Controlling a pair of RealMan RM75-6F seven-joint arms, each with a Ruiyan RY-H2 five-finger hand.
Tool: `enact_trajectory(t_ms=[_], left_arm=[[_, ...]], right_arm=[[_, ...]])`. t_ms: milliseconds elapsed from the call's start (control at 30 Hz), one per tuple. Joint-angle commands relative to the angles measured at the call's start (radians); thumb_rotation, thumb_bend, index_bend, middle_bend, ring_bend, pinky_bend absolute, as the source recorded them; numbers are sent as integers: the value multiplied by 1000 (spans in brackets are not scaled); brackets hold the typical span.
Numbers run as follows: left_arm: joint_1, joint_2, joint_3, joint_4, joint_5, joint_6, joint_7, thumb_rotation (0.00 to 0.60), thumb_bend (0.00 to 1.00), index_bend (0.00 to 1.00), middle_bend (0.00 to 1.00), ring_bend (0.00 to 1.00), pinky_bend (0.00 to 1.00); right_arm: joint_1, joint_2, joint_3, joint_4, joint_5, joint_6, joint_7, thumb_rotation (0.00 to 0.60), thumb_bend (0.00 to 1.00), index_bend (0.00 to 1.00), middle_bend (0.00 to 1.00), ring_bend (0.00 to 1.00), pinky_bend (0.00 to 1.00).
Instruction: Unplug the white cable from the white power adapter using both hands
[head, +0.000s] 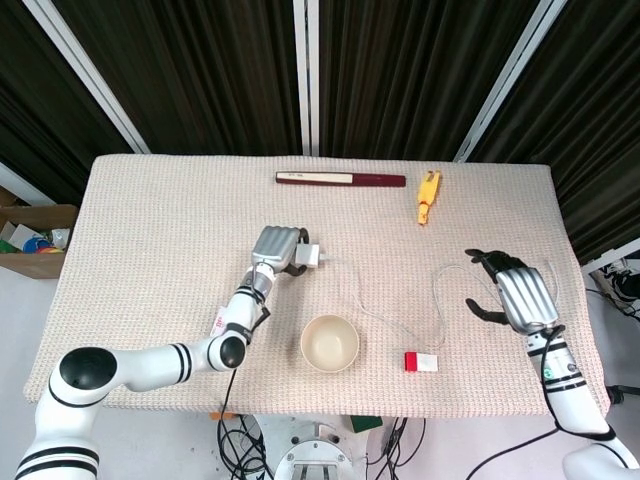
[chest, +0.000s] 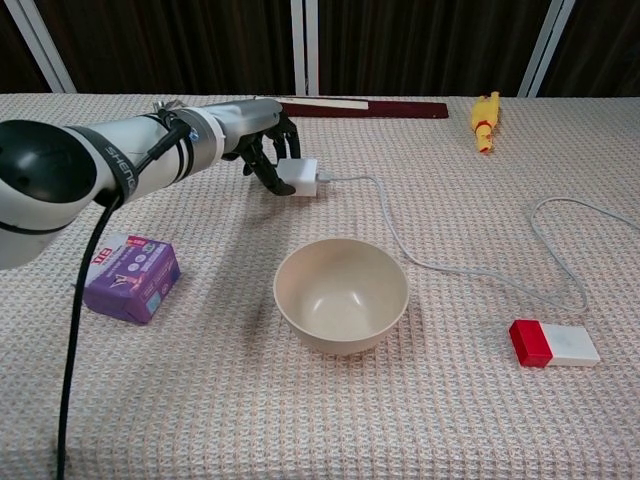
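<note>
The left hand (chest: 262, 140) grips the white adapter (chest: 301, 177) above the surface (chest: 200, 400), the cable (chest: 420, 262) plugged in and trailing past the bowl (chest: 341, 294). The right hand (head: 512, 293) hovers open near the cable's loop, beside a red-and-white block (chest: 553, 343).

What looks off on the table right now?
Nothing is spilled or broken. The left hand holds the adapter with the cable still plugged in. The right hand hovers open near the cable's far loop, holding nothing.
</note>
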Motion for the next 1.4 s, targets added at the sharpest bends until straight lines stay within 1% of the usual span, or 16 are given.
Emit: enact_trajectory(t_ms=[33, 133, 233, 267, 367, 500, 567, 667, 867, 1067, 1400], left_arm=[[13, 30, 1, -61, 17, 46, 8, 562, 291, 564, 528, 702, 940], [21, 66, -3, -138, 27, 102, 32, 562, 307, 564, 528, 702, 940], [26, 94, -6, -202, 35, 156, 60, 563, 312, 564, 528, 702, 940], [28, 106, -7, -232, 37, 177, 73, 562, 313, 564, 528, 702, 940], [31, 135, -10, -307, 20, 221, 113, 559, 313, 564, 528, 703, 941], [28, 154, -14, -373, 5, 274, 159, 548, 313, 564, 528, 703, 941], [21, 158, -17, -396, -11, 294, 185, 539, 313, 565, 528, 704, 941], [8, 158, -25, -420, -38, 320, 224, 535, 313, 565, 528, 705, 941], [-13, 157, -50, -451, -78, 336, 249, 530, 314, 565, 528, 705, 941], [-32, 156, -64, -471, -110, 348, 268, 526, 314, 565, 526, 705, 941], [-54, 150, -70, -474, -125, 360, 276, 525, 314, 565, 525, 705, 942]], right_arm=[[62, -19, 57, -46, 76, -66, -44, 600, 248, 261, 354, 260, 450], [133, -46, 125, -83, 201, -121, -139, 600, 264, 283, 378, 285, 481], [204, -78, 176, -116, 338, -157, -253, 600, 270, 315, 395, 296, 497], [237, -97, 197, -127, 402, -167, -300, 600, 270, 327, 398, 297, 500], [322, -154, 238, -135, 551, -168, -408, 600, 273, 366, 405, 298, 507], [430, -241, 269, -117, 715, -125, -543, 600, 288, 401, 418, 309, 519], [477, -289, 284, -104, 788, -98, -587, 600, 288, 416, 426, 315, 525], [523, -340, 299, -97, 860, -68, -613, 600, 279, 441, 442, 333, 540], [581, -432, 295, -39, 897, 2, -644, 600, 267, 492, 462, 341, 556], [600, -505, 279, 33, 894, 37, -633, 600, 244, 511, 475, 347, 563], [606, -545, 282, 70, 895, 16, -597, 600, 241, 548, 486, 355, 564]])
